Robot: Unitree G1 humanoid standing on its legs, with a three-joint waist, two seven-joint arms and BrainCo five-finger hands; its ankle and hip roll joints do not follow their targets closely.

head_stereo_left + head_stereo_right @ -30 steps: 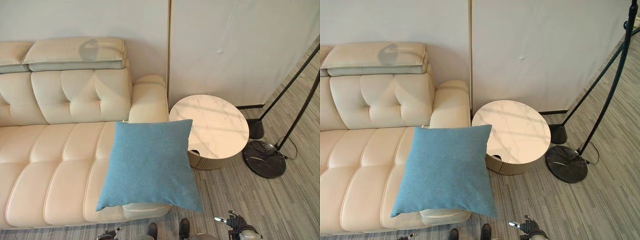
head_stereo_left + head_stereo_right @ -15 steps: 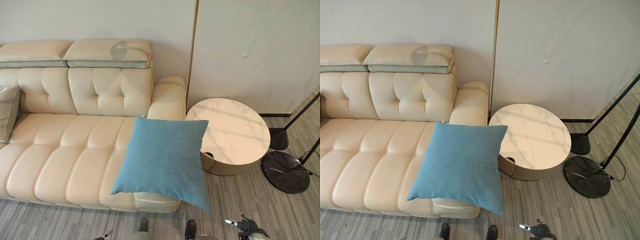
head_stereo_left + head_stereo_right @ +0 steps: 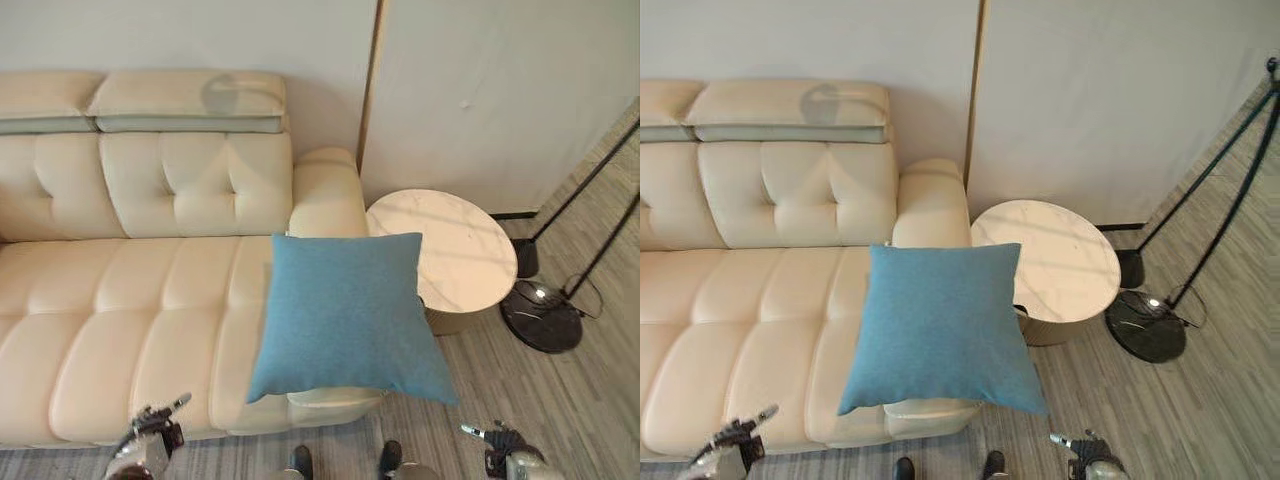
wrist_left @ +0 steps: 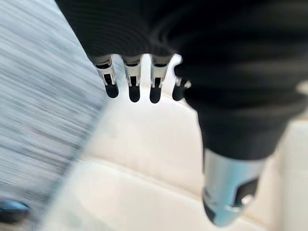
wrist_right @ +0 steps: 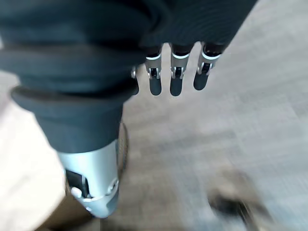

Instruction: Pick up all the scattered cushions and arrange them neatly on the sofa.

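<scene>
A square blue cushion [image 3: 347,315] lies tilted over the right end of the cream leather sofa [image 3: 130,300], its lower right corner hanging past the seat edge. My left hand [image 3: 150,432] hovers low in front of the sofa's seat, fingers relaxed and holding nothing; its wrist view shows the fingers [image 4: 134,82] straight above cream leather. My right hand [image 3: 505,450] is low over the floor, right of the cushion, fingers [image 5: 175,72] straight and empty.
A round marble-topped side table [image 3: 455,250] stands right of the sofa's arm [image 3: 325,190]. A floor lamp's black round base [image 3: 540,315] and slanted poles [image 3: 585,185] are further right. Grey wood-patterned floor [image 3: 560,400] lies in front.
The camera has shifted, so the whole scene sits differently. My left hand has risen into view at the lower left, before the sofa seat. The cushion lies as before.
</scene>
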